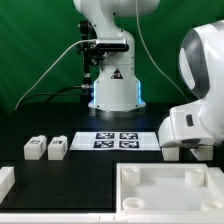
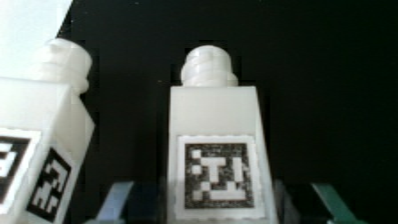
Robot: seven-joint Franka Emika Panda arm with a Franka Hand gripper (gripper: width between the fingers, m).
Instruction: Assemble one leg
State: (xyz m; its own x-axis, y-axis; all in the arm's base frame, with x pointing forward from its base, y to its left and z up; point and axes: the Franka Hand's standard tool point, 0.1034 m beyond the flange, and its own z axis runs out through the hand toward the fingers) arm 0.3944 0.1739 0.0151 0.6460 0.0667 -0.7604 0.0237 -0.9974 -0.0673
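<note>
Gripping the leg (image 2: 221,115), hand (image 2: 221,205) partly closed

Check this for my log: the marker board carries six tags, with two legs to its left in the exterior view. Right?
No: the exterior view shows the marker board carries four tags, not six. Two legs do stand at its left there.

A green curtain (image 1: 40,40) hangs behind the black table (image 1: 72,186).
</note>
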